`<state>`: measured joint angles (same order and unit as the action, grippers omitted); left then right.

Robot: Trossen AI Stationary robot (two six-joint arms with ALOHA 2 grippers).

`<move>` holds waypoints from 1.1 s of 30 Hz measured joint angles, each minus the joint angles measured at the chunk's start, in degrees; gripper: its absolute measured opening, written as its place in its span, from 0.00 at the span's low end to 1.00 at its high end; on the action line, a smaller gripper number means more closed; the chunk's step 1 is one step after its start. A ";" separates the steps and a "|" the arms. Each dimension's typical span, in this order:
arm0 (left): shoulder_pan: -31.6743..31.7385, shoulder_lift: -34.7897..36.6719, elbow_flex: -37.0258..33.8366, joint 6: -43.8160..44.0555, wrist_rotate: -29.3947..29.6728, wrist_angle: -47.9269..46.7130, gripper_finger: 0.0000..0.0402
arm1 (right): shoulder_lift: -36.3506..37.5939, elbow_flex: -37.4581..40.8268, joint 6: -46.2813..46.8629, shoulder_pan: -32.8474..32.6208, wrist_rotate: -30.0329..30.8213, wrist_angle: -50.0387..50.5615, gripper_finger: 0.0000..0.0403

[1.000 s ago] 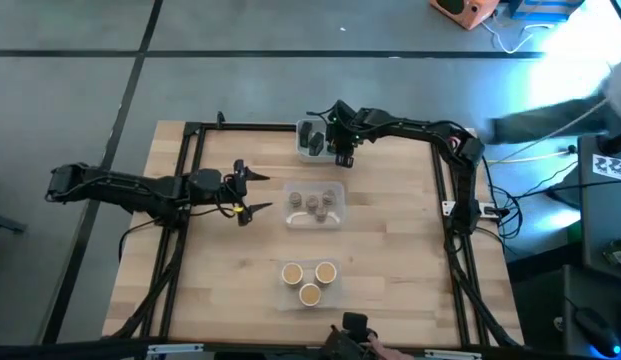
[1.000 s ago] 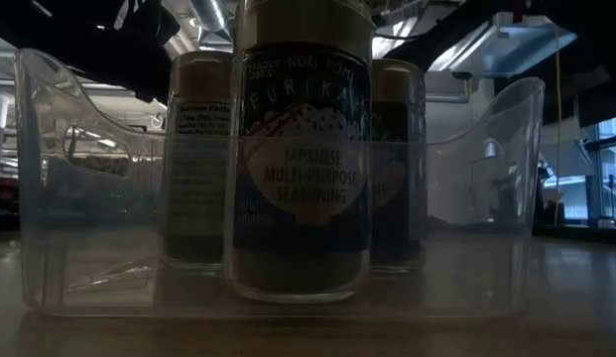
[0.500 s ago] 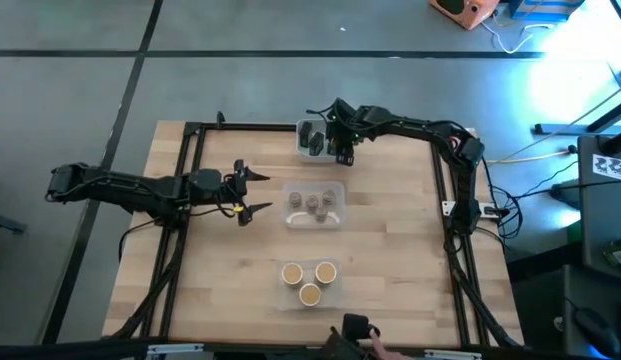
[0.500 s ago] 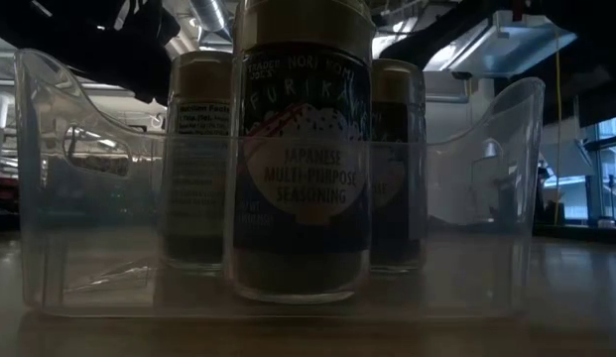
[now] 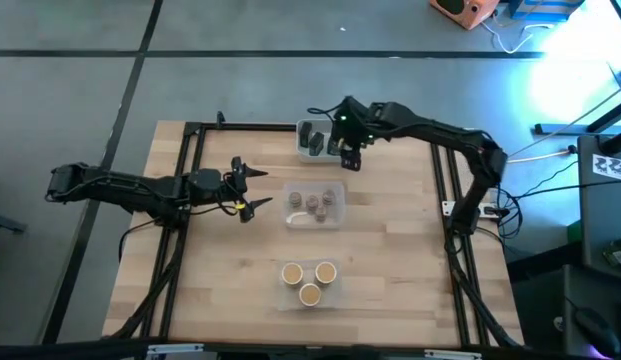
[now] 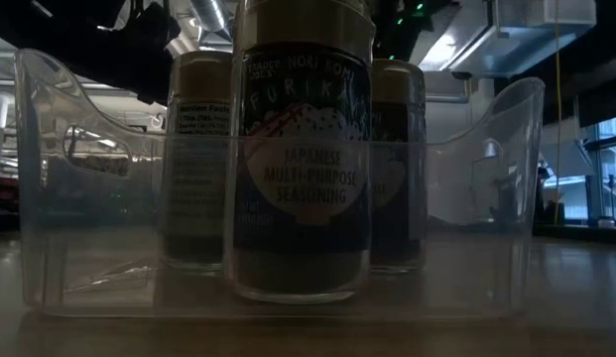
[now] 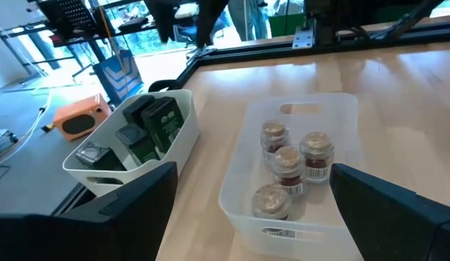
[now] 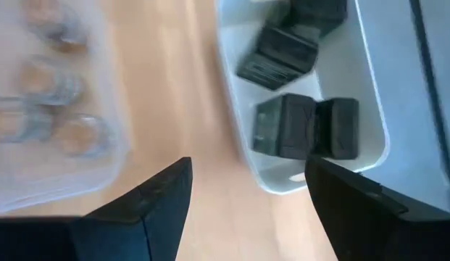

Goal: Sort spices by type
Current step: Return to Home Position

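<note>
The right gripper (image 5: 351,160) is hanging just beside the near corner of the white bin (image 8: 359,65), its two fingers spread apart with nothing between them. Looking past those fingers, the black seasoning cans (image 8: 304,127) are standing upright inside that bin, facing different ways and packed against one another. The bin is sitting at the far edge of the table, slightly to the left of the gripper. I'd judge the only thing a pull-back has to mind is that rim, since the arm's way out to the right is running over bare wood.

Further toward the middle, the small brown jars (image 7: 290,163) are standing clustered in a clear bin (image 7: 333,109). The left gripper (image 5: 267,187) is waiting just beside that bin, fingers also parted and empty, pointing at it. Nearest the front edge, the tan-topped jars (image 5: 308,280) are standing together in a second clear bin (image 6: 79,198). No container is sitting loose on the table, so the sorting looks finished.
</note>
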<state>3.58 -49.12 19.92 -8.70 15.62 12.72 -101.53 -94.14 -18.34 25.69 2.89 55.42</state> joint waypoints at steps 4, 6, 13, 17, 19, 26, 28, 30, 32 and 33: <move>0.03 0.00 0.00 0.29 0.01 -0.01 0.86 | 6.25 5.58 0.22 -0.11 -4.61 -4.05 0.67; 0.41 0.00 0.00 0.36 0.02 -0.06 0.86 | 10.00 10.65 0.27 -0.09 -5.57 -8.27 0.67; 1.41 -0.04 0.00 1.06 0.07 -0.24 0.86 | 25.02 33.58 4.71 -0.17 -5.62 -26.37 0.67; 1.41 -0.04 0.00 2.77 0.04 -0.05 0.86 | 35.20 46.39 11.62 -1.21 -6.96 -33.58 0.67; 1.29 -0.04 0.00 3.79 0.06 -0.07 0.86 | 40.61 52.10 15.05 -2.71 -5.61 -36.26 0.67; 1.28 -0.04 0.00 5.62 0.04 -0.05 0.86 | 56.97 66.17 22.48 -8.86 -2.25 -46.68 0.67; 1.31 -0.04 0.00 6.37 0.04 -0.05 0.86 | 60.19 68.11 22.70 -9.48 -0.79 -48.35 0.67; 1.32 -0.04 0.00 6.96 0.04 -0.05 0.86 | 62.74 69.50 22.44 -9.70 0.51 -48.53 0.67; 1.35 -0.04 0.00 7.91 0.04 -0.03 0.85 | 64.53 70.95 22.12 -9.55 0.47 -49.95 0.67; 1.35 -0.04 0.00 8.25 0.04 -0.03 0.83 | 65.11 71.80 21.56 -9.55 -0.14 -51.24 0.67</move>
<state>4.93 -49.17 19.92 -0.44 15.66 12.69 -36.42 -22.34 3.22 16.14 2.75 4.18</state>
